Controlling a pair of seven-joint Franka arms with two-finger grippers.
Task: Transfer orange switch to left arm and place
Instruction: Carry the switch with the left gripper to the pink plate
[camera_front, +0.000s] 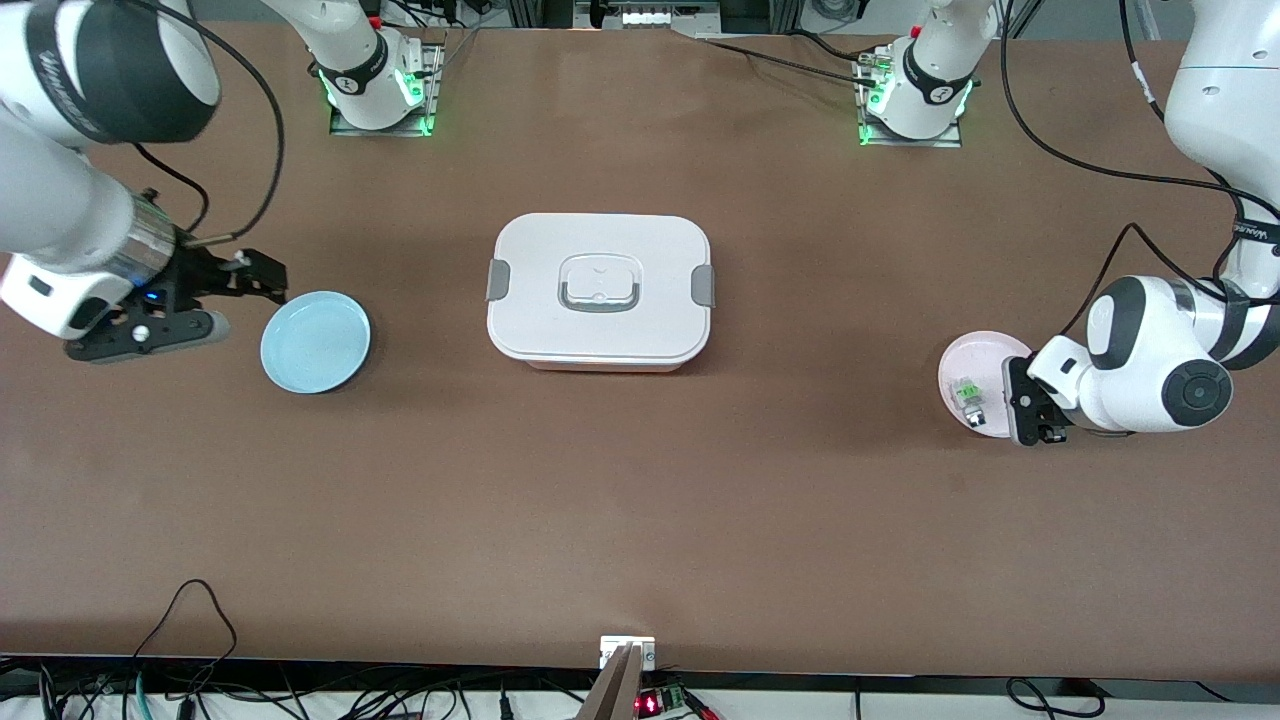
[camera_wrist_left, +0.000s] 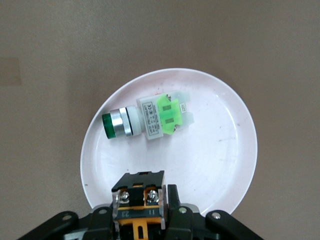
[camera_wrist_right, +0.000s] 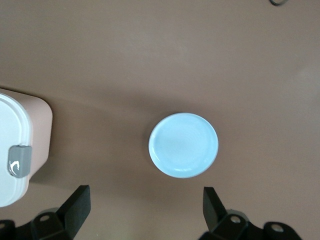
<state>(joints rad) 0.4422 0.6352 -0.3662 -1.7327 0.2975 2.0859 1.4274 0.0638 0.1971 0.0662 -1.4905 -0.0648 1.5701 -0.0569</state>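
Observation:
The orange switch (camera_wrist_left: 139, 197), a black and orange block with two screws, sits clamped between the fingers of my left gripper (camera_wrist_left: 142, 202). That gripper (camera_front: 1030, 405) hangs over the edge of a pink plate (camera_front: 975, 352) at the left arm's end of the table; in the front view the hand hides the switch. The white box (camera_front: 600, 290) stands mid-table between the two arms. My right gripper (camera_front: 245, 305) is open and holds nothing, beside a blue plate (camera_front: 315, 341) at the right arm's end.
A green and clear switch (camera_wrist_left: 150, 117) lies on the pink plate (camera_wrist_left: 220, 150). In the right wrist view the blue plate (camera_wrist_right: 183, 145) holds nothing, and a corner of the box (camera_wrist_right: 10, 140) with its grey clip shows. Cables hang along the table edge nearest the front camera.

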